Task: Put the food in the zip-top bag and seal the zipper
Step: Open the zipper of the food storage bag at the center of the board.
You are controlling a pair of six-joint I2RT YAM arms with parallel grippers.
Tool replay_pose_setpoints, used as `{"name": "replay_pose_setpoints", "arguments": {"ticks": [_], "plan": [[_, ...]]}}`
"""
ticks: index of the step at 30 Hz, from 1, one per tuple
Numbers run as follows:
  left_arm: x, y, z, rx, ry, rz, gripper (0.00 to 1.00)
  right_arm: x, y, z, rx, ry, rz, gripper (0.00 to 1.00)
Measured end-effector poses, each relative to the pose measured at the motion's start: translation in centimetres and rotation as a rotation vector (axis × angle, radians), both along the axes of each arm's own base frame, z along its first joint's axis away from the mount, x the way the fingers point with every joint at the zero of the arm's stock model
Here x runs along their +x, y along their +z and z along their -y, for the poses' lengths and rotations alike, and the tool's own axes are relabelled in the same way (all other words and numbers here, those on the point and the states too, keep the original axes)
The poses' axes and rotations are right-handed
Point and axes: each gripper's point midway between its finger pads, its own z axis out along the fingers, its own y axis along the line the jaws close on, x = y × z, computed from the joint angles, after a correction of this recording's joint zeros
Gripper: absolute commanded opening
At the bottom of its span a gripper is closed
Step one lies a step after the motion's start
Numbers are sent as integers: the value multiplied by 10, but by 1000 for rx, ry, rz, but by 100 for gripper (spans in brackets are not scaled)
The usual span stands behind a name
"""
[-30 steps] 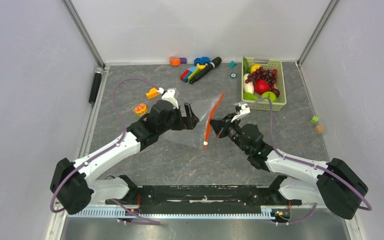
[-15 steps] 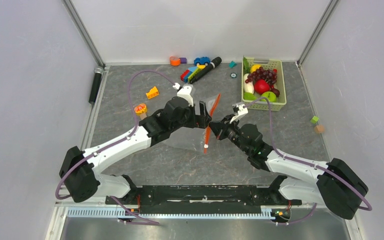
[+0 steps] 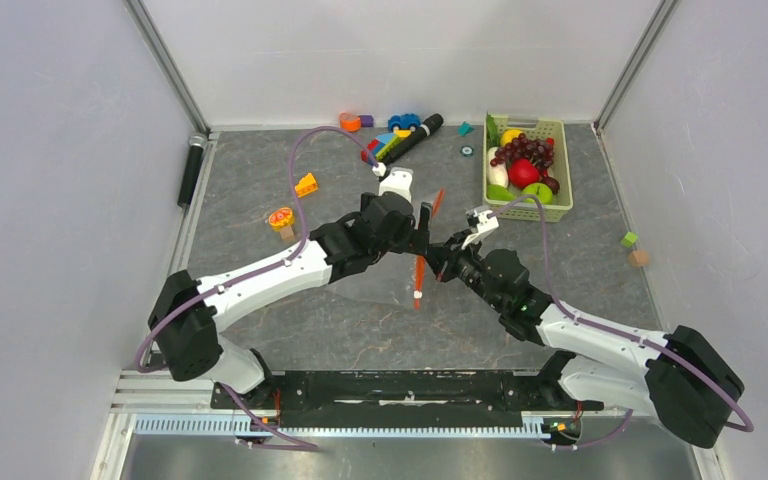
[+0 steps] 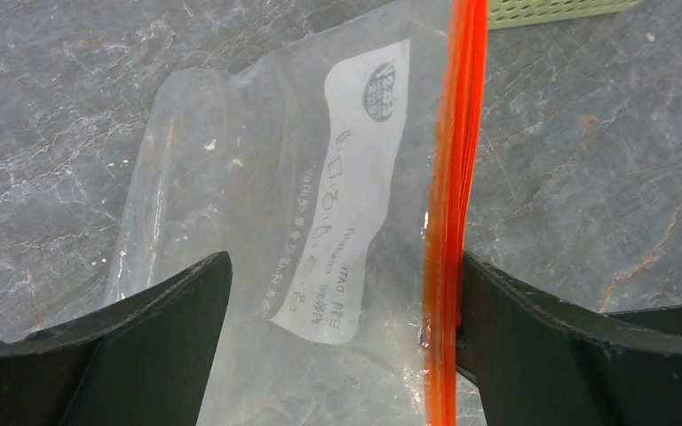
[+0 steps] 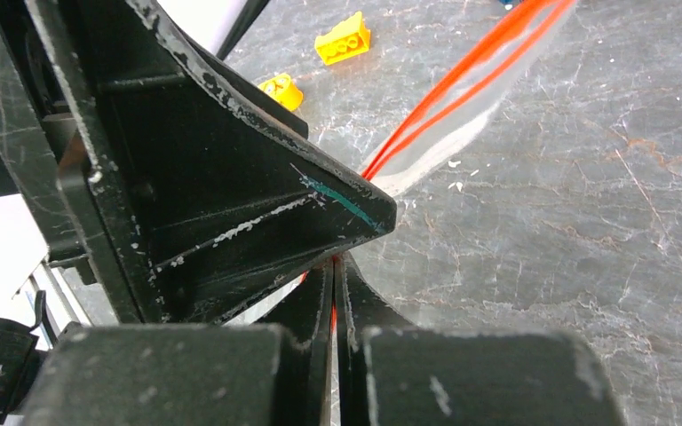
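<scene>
Over the last 1 second the left gripper (image 3: 418, 222) is crossing from the closed side of the zip-top bag (image 4: 257, 204) to its mouth. It is now hanging spread over the film, 1 finger just beside the zipper (image 4: 453, 177), while the right gripper (image 5: 336, 266) is staying pinched on that strip and holding it raised, so mouth-opening is judged imminent. The food (image 3: 522, 165) is sitting well apart in the pale green basket (image 3: 564, 170), with toy blocks (image 3: 390, 146) and an orange-slice toy (image 3: 281, 216) lying around. The likely hindrance is that both grippers are working the empty bag, leaving 0 free for fetching.
</scene>
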Motion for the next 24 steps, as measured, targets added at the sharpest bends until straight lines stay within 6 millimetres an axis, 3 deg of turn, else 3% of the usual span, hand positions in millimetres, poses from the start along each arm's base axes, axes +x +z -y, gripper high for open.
{"name": "replay_pose_setpoints", "arguments": {"ticks": [19, 24], "plan": [[-15, -7, -5, 4, -38, -32, 99, -3, -14, 5, -52, -15, -34, 0], [-15, -9, -5, 10, -31, -31, 89, -4, -15, 4, -55, -11, -36, 0]]}}
